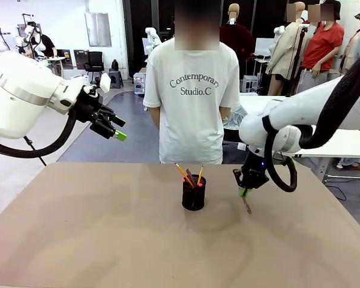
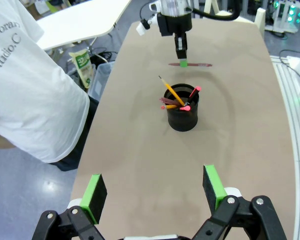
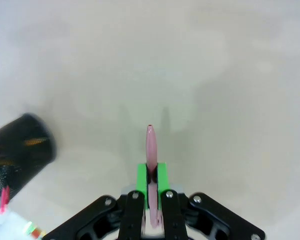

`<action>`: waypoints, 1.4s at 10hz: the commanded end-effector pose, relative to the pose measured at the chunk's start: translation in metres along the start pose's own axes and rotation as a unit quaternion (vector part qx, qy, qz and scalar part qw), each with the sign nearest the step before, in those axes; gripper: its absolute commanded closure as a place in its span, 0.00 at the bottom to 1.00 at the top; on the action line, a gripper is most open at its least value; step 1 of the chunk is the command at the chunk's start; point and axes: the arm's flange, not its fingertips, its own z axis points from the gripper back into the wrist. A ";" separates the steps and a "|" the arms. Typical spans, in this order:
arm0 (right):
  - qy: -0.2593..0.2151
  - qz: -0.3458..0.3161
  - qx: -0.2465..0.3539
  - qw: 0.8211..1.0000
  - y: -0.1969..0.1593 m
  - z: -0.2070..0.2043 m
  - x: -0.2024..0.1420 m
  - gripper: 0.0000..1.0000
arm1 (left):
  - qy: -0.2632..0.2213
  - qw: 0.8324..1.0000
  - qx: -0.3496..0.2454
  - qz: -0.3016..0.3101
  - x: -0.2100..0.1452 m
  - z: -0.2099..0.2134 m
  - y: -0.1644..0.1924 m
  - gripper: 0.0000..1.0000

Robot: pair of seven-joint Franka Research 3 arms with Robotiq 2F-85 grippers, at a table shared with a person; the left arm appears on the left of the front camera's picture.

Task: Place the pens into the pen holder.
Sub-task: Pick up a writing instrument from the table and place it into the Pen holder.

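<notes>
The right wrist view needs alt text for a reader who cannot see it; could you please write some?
The right claw is shut on a reddish pen, which points away over the tan table. The black mesh holder, with pens inside, stands at the left edge.

text: "Contemporary Studio.C" | on: person's white T-shirt (image 1: 192, 105) | views: front whole, left wrist partly

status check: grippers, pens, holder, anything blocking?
Right gripper shut on reddish-brown pen, just above the table. Left gripper open, raised, empty. Other pens already in pen holder. Nothing between pen and holder.
</notes>
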 end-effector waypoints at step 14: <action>-0.301 0.501 0.328 0.742 -0.020 0.153 -0.045 1.00 | 0.003 1.000 -0.002 0.004 0.000 0.002 -0.001 0.00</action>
